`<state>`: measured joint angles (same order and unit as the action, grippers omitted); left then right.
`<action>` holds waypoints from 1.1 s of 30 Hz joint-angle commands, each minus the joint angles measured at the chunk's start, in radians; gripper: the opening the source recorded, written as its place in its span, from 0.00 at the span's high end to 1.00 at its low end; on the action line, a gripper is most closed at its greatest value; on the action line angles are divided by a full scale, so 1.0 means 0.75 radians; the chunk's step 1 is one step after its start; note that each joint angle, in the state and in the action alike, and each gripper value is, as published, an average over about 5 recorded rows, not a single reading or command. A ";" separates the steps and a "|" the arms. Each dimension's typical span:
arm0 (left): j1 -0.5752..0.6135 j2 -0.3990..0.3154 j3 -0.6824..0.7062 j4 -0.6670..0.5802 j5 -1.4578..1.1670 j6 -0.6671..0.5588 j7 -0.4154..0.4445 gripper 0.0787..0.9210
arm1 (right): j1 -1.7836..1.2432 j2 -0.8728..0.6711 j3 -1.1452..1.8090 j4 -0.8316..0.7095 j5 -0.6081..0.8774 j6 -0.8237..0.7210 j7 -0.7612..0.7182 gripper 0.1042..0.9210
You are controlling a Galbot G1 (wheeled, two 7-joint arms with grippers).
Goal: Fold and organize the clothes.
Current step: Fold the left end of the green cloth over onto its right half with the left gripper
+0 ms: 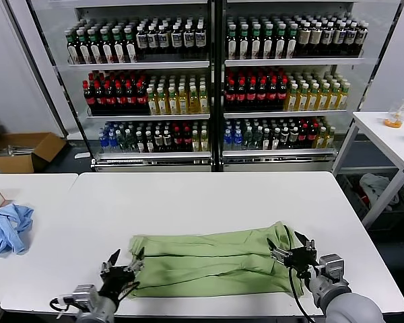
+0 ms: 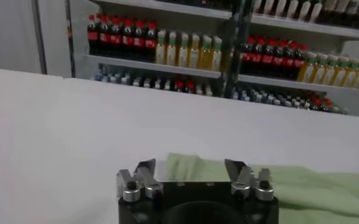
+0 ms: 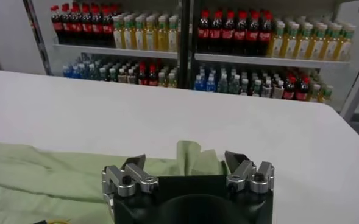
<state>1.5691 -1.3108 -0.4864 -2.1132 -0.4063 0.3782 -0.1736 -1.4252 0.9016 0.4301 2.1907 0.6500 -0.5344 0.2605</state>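
Shirt (image 1: 212, 261): laid folded lengthwise on the table (image 1: 209, 195).
Left gripper (image 1: 126, 260): held spread at the shirt's left end.
Right gripper (image 1: 287, 242): held spread at the shirt's right end.

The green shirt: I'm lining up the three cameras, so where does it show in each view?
Head view: the green shirt lies folded across the near part of the white table, between the two grippers.
Left wrist view: its end shows just beyond the left gripper.
Right wrist view: it spreads beyond and beside the right gripper.
Shared landmark: the bottle shelves behind the table.
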 commanded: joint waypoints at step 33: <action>-0.105 -0.111 0.124 0.268 0.192 -0.083 -0.059 0.67 | -0.002 -0.024 0.009 0.026 0.005 -0.007 0.005 0.12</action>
<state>1.4999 -1.3904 -0.3969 -1.9358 -0.2592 0.3159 -0.2198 -1.4273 0.8841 0.4366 2.2096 0.6529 -0.5391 0.2637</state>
